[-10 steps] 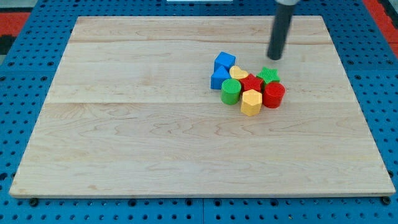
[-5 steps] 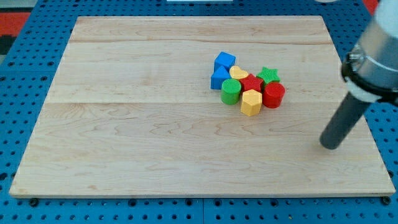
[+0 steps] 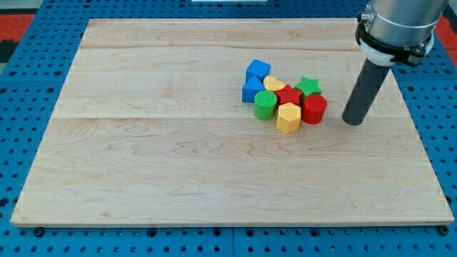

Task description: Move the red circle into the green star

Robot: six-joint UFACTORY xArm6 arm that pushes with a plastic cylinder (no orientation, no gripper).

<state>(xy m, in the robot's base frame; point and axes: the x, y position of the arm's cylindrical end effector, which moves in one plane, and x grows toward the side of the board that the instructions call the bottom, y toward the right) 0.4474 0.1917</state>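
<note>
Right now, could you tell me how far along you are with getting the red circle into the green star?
Looking done: the red circle sits just below the green star, seemingly touching already. In hand: my tip stands to the view's right of the circle, apart from it by a gap. Left: at most a nudge toward the view's top to press the circle firmly against the star.
</note>
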